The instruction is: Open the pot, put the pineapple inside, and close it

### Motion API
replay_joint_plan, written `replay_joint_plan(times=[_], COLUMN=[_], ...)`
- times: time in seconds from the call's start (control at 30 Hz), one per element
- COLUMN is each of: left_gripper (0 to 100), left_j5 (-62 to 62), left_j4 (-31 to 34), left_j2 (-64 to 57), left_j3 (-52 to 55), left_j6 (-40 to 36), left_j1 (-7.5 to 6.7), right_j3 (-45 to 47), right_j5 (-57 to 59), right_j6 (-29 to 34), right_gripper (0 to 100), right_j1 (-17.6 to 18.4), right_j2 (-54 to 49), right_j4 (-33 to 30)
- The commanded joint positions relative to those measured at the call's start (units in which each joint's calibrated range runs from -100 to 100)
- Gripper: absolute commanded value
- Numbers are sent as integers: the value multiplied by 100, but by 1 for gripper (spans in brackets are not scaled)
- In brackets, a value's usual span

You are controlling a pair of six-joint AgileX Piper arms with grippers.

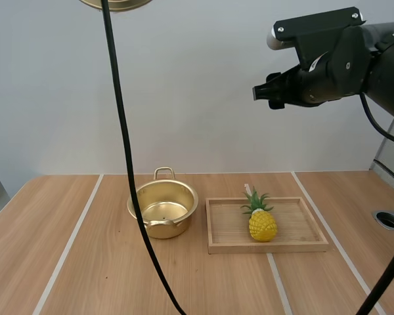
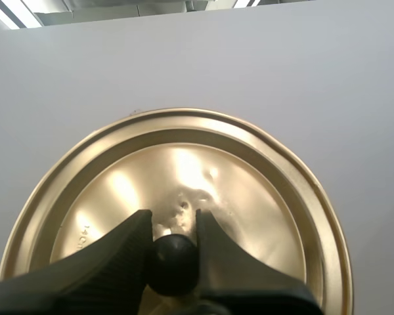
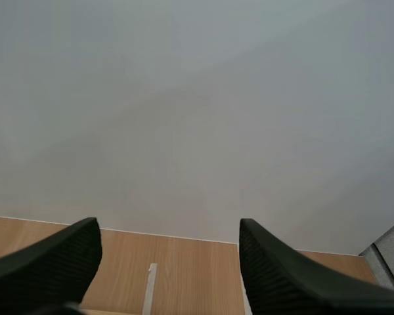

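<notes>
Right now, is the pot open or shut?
Open: the pot stands lidless on the table, its inside empty. The left gripper pinches the lid by its black knob.

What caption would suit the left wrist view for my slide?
Left gripper pinching the black knob of the golden lid.

The round golden metal pot [image 1: 163, 210] stands uncovered, mouth free from above. A low-walled wooden tray [image 1: 269, 247] stands just beside it

High overlooks table [image 1: 26, 223]; left wrist close on lid [image 2: 249, 197]; right shares table.
</notes>
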Motion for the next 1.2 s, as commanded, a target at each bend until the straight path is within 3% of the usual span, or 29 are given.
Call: replay_joint_plan(times=[0.0, 0.4, 0.93, 1.17], left_gripper=[0, 0, 0, 0], left_j5=[-189, -189, -189, -174], left_j4=[-140, -140, -140, -137], left_j2=[-44, -44, -44, -44], left_j3=[-56, -56, -56, -56], left_j6=[-21, -21, -21, -21], left_j1=[1, 1, 1, 1], right_j3=[-37, -37, -28, 763], right_j5=[161, 1278, 2600, 2399], right_j6=[-37, -37, -307, -485], right_gripper=[100, 100, 100, 100], right_j1=[-17, -17, -17, -17], right_j2=[-30, 291, 1347, 1426], right_j4=[-106, 553, 652, 702])
